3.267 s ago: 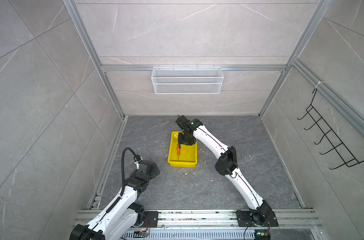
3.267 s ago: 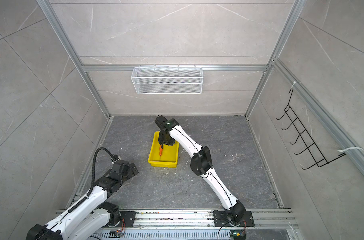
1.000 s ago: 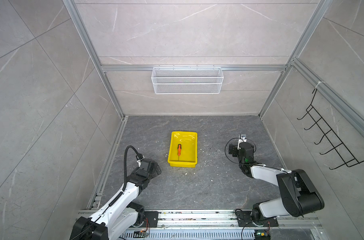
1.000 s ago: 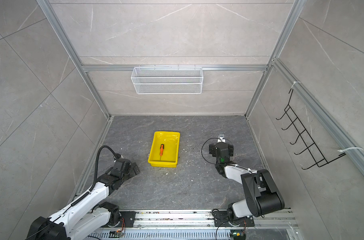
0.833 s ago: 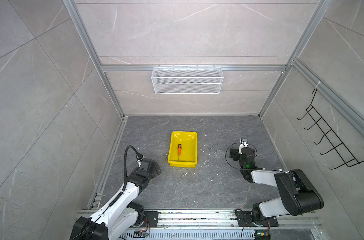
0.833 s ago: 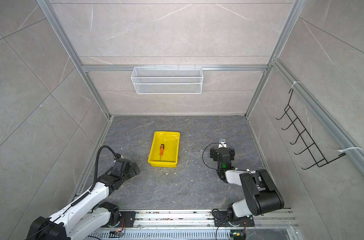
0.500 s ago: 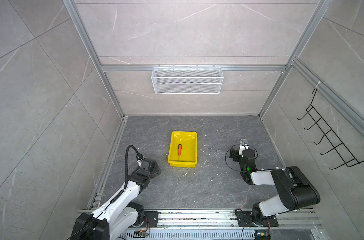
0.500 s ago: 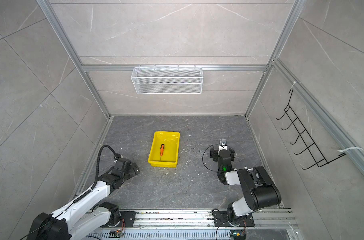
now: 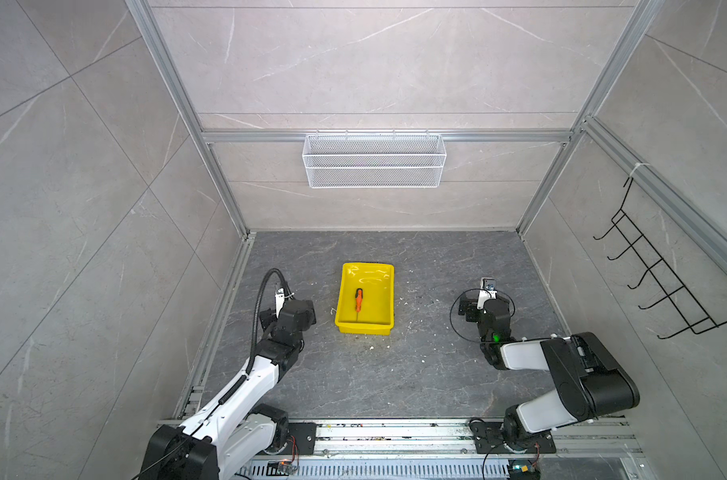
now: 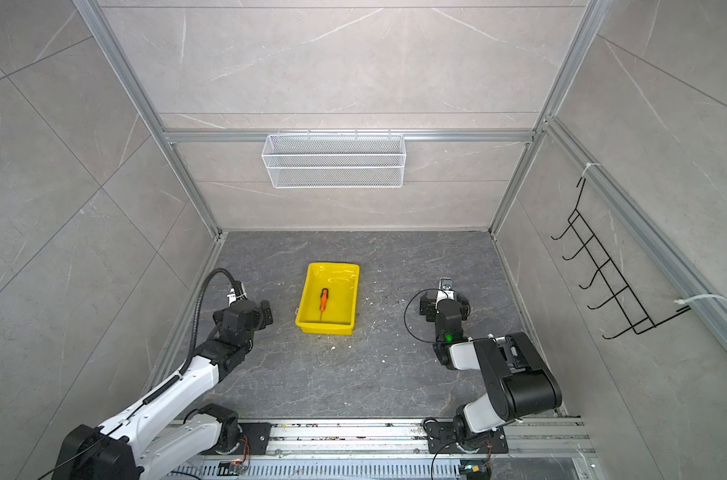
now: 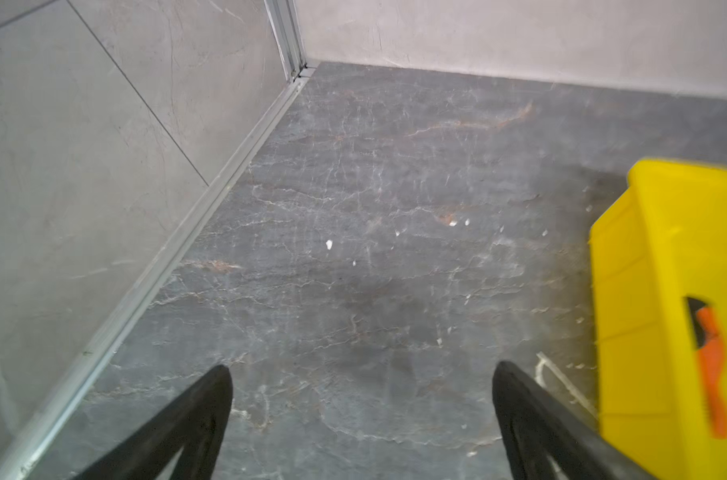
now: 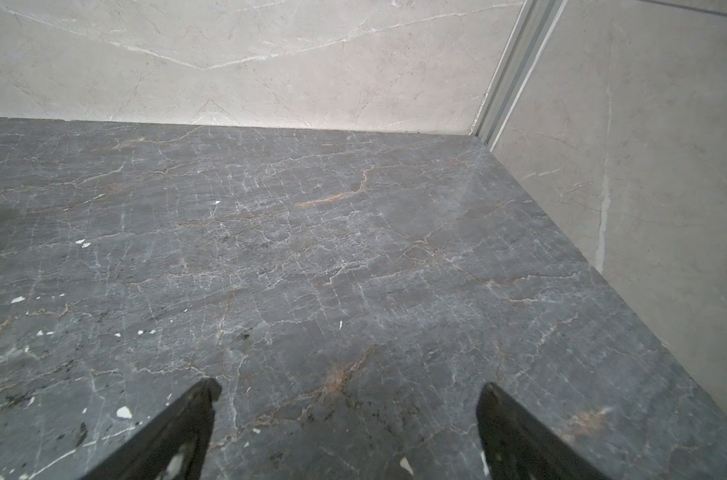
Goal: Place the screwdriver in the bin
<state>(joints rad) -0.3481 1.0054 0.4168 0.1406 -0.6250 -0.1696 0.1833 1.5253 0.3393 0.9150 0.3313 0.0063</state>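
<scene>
The orange-handled screwdriver (image 9: pixel 358 300) (image 10: pixel 324 300) lies lengthwise inside the yellow bin (image 9: pixel 384 291) (image 10: pixel 349 293), black cap toward the back wall. The left wrist view catches the bin's near wall (image 11: pixel 632 324) and the screwdriver (image 11: pixel 711 365) at its edge. My left gripper (image 9: pixel 292 302) (image 10: pixel 251 309) (image 11: pixel 361 374) sits left of the bin, open and empty over bare floor. Well right of the bin, my right gripper (image 9: pixel 480 301) (image 10: pixel 444 302) (image 12: pixel 349 390) is folded back, open and empty, facing the back right corner.
A white wire mesh basket (image 9: pixel 374 160) (image 10: pixel 333 160) hangs on the back wall. A black hook rack (image 9: pixel 661 274) (image 10: pixel 602 270) is mounted on the right wall. White crumbs (image 9: pixel 411 328) dot the dark stone floor round the bin. Walls close in on three sides.
The right arm has pulled away from the bin and folded back to the right, leaving the screwdriver lying inside. Over the last second it only settled slightly. The left arm turned its gripper toward the back wall.
</scene>
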